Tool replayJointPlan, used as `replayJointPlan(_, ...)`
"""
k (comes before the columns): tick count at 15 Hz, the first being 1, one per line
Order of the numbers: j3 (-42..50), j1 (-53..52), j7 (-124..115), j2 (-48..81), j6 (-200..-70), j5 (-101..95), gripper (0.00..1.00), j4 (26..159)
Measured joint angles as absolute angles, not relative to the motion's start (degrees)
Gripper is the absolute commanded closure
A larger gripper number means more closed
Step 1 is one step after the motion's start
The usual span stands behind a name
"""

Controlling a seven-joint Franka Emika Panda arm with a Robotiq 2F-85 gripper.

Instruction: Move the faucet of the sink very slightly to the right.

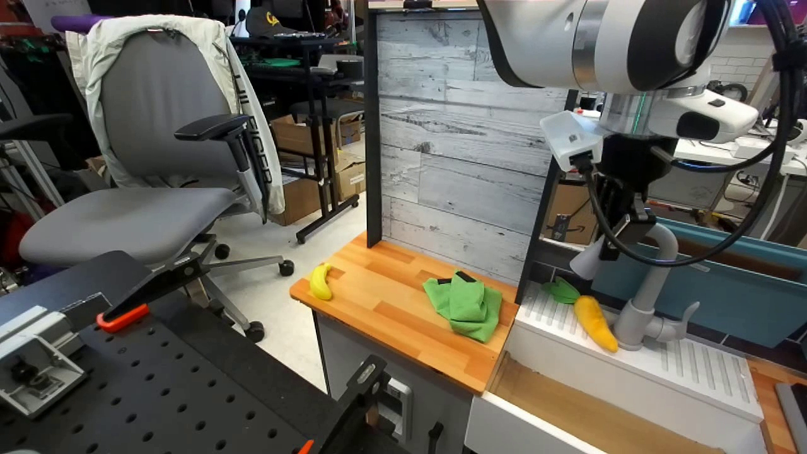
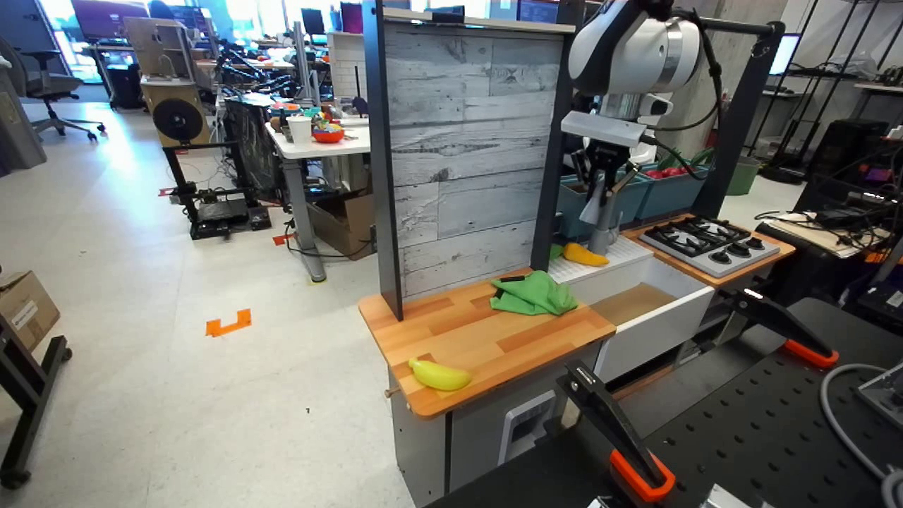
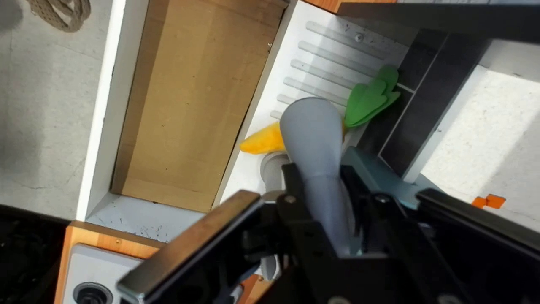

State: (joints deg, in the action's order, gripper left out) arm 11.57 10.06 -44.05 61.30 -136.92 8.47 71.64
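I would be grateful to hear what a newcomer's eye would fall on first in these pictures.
Probably the big white robot arm, at the upper right in both exterior views, with its jaws closed on the grey faucet. Next would likely come the bright colours: a crumpled green cloth and a yellow banana on the wooden countertop, and a yellow-orange, carrot-like thing beside the faucet's base.

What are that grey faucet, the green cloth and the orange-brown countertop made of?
Faucet: probably matte plastic, since its even grey shows no metallic glint; painted metal is possible.
Green cloth: dull, soft fabric, judging by its limp, crumpled folds; the fibre can't be told.
Countertop: wood or wood-look laminate, seemingly satin, as blocks of differing orange-brown tones show.
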Motion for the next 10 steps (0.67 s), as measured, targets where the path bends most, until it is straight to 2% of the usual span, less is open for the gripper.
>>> replayJointPlan(10,10.0,11.4,-29.5,61.2,-140.9,9.7,0.93,72.7)
